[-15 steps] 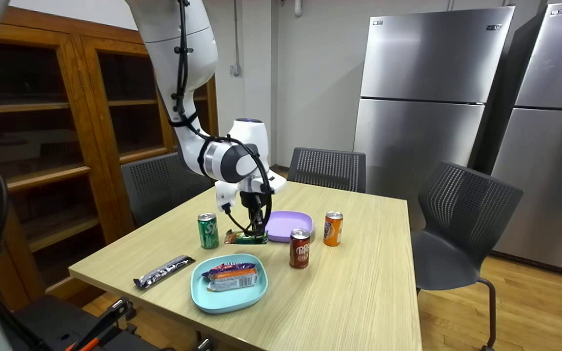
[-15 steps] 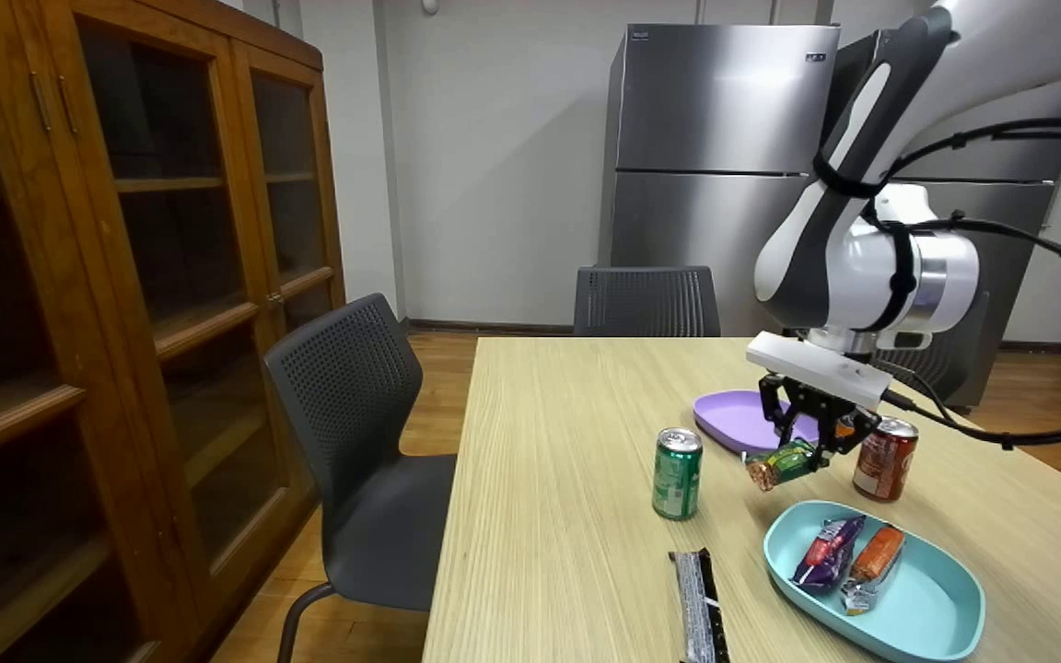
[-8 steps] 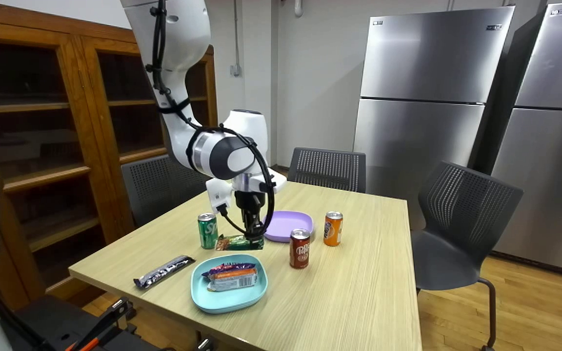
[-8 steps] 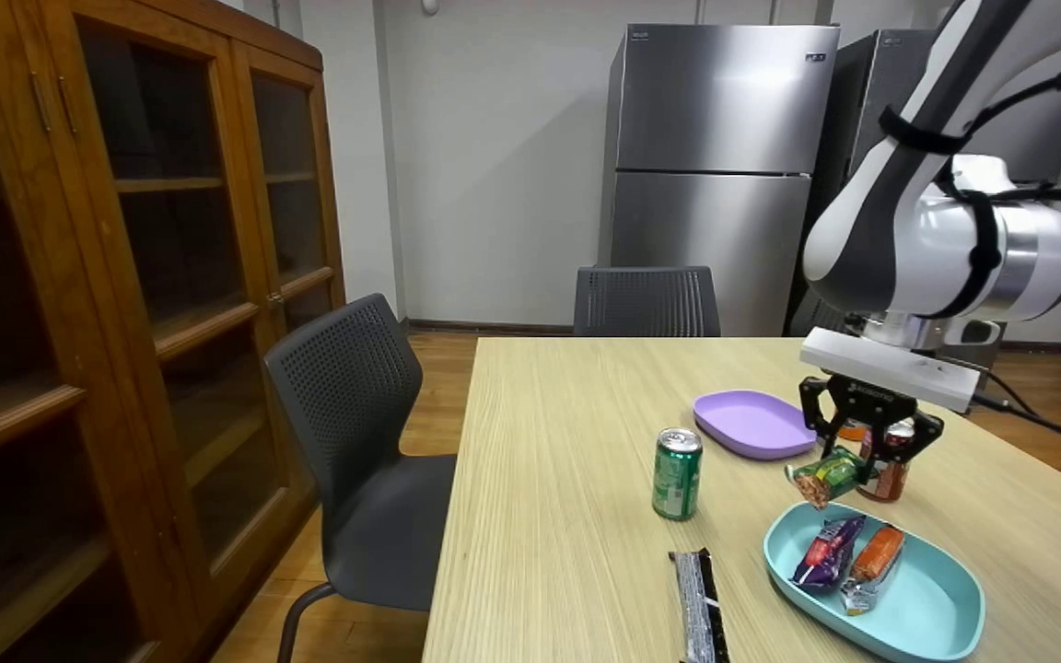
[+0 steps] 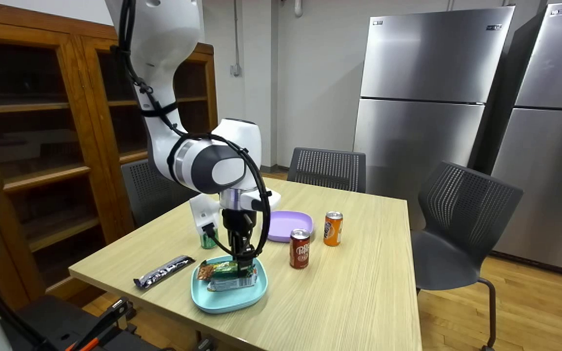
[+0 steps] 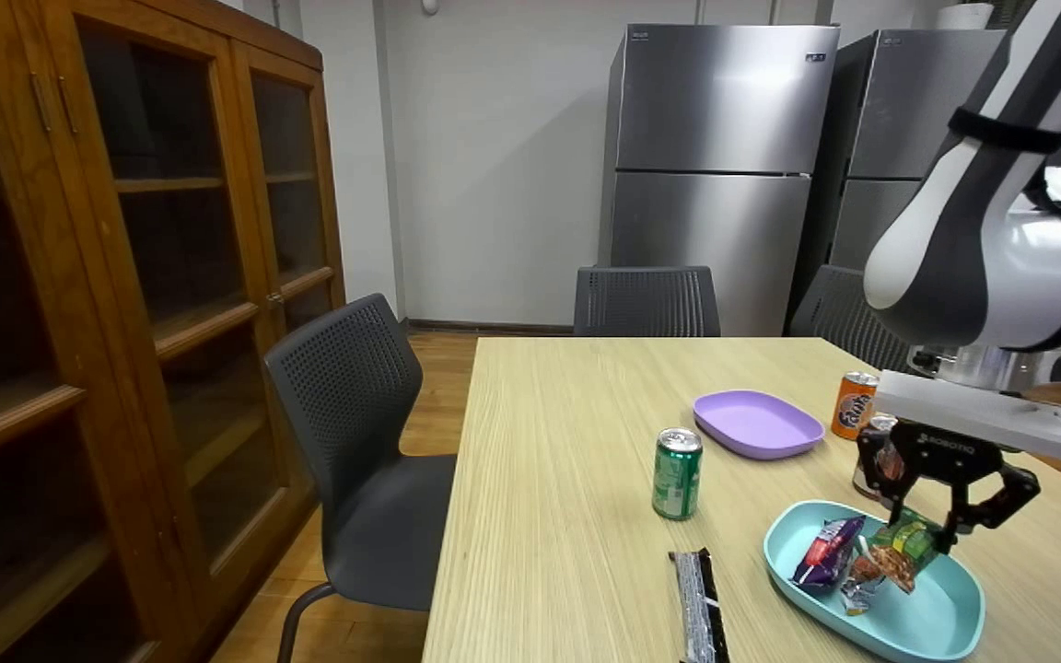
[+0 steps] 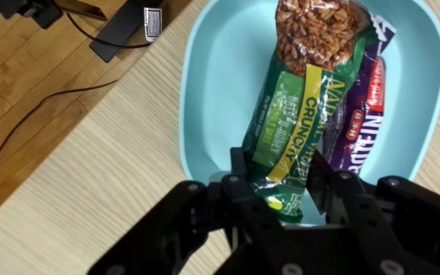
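Low over the near plate [image 7: 220,91] — claw [image 7: 277,170] pointing down, gripping a green bar [image 7: 294,118].
In an exterior view, the arm [image 5: 164,141] mostly hides the green can [image 5: 206,243].

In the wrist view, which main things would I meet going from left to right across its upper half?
Wooden floor, white label, left rim of the blue plate, green granola bar, purple protein bar, right rim of the blue plate.

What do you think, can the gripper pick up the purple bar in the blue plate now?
Probably no: the gripper already holds the green bar, which partly hides the purple bar in the wrist view.
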`<state>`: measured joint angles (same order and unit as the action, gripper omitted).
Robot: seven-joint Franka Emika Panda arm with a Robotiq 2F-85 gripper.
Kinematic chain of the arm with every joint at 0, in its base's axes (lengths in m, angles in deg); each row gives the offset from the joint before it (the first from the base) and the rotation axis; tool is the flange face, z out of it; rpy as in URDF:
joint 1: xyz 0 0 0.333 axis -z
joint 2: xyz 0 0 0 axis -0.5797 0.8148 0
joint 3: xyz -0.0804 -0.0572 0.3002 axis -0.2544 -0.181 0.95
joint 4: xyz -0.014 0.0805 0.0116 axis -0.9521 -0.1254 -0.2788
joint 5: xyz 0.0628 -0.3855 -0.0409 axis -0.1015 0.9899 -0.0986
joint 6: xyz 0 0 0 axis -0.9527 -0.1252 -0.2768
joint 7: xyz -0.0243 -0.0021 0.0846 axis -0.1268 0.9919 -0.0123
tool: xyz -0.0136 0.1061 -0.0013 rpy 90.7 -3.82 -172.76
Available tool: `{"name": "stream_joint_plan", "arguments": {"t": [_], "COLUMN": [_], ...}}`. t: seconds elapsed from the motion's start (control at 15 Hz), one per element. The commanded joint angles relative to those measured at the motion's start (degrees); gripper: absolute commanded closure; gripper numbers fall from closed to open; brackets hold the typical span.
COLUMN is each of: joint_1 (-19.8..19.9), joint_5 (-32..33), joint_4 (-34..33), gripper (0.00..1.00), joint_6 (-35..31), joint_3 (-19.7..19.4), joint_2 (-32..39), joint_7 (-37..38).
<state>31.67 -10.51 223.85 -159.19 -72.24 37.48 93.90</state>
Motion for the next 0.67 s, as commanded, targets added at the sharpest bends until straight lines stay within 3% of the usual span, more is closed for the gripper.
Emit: {"name": "stream_joint_plan", "arguments": {"t": [0.0, 0.6], "joint_1": [0.1, -0.5], "joint_5": [2.6, 4.1], "joint_4": [3.5, 2.7], "gripper": [0.84, 0.84], "joint_6": [0.2, -0.3], "joint_3": [-1.8, -3.1], "joint_2": [-2.6, -0.6], "joint_7": [-0.8, 0.3]}}
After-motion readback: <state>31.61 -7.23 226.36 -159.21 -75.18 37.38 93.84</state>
